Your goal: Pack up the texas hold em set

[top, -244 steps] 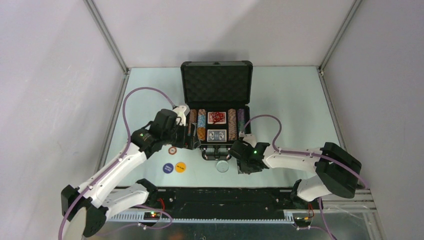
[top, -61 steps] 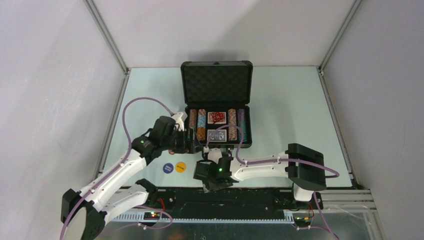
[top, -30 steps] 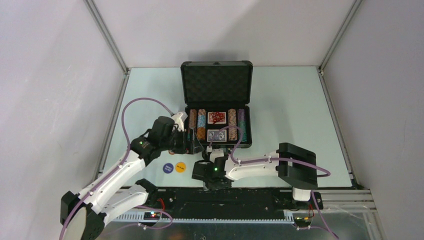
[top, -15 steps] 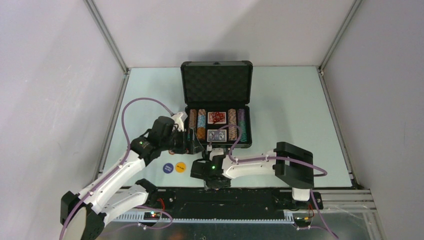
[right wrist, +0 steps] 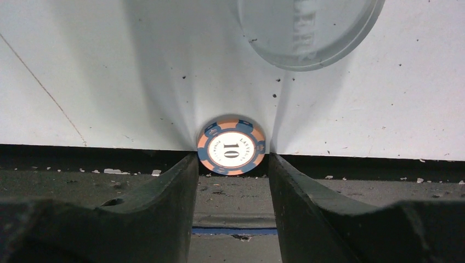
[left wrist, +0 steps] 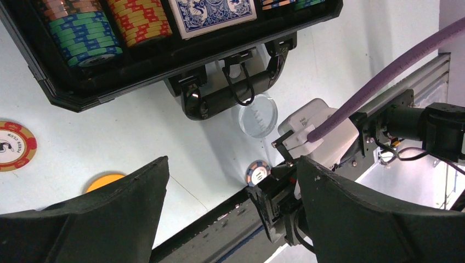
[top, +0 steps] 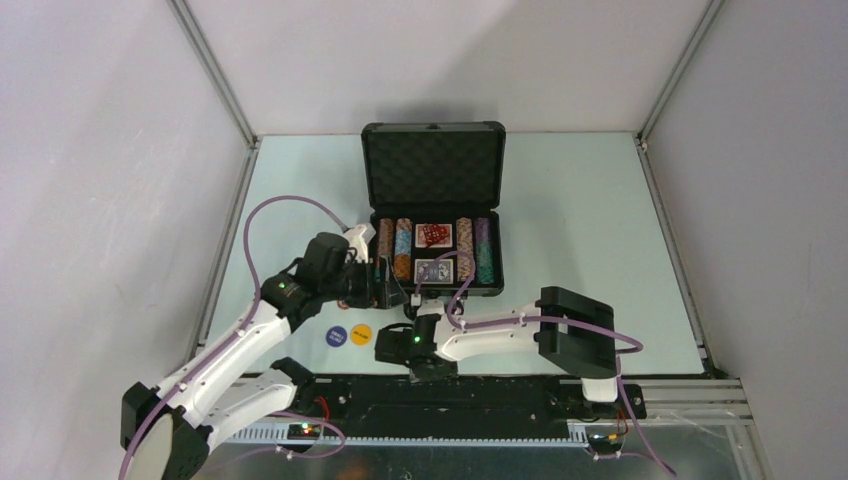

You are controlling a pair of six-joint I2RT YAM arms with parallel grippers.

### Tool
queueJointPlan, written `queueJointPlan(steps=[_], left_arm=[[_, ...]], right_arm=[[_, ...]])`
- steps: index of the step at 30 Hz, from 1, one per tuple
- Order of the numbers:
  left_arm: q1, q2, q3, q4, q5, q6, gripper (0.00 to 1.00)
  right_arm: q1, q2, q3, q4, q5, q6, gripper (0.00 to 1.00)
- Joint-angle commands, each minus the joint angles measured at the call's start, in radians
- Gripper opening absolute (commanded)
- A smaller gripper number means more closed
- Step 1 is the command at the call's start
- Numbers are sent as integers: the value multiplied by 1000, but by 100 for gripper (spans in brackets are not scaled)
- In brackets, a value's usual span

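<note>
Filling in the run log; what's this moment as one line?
right gripper: jaws flank loose chip, grip unclear | left gripper: open, empty | case: open

The left arm [top: 235, 345] and right arm [top: 495, 333] are white with black joints and purple cables [left wrist: 384, 85].

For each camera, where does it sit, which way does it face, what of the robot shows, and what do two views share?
Top external: above and behind the bases, looking down at the open case; left arm and right arm show.
Left wrist: on the left arm, looking down past the left gripper at the case's handle, clear button and 10 chip.
Right wrist: low, facing the table's near edge; the right gripper flanks the 10 chip.
Shared: both wrist views show chip and button.
</note>
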Motion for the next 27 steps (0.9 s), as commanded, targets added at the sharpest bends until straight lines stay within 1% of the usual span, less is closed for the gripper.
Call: queueJointPlan(steps=[1,12,27], left_arm=[[7,-9,2,25,34,14,91],[8,-10,2,26,32,14,91],[7,-2,5,27,24,0,91]], right_arm=[[3,52,4,12,27,49,52],[4,40,4,11,48,37,43],[21,-23,5,22,115,-30,41]])
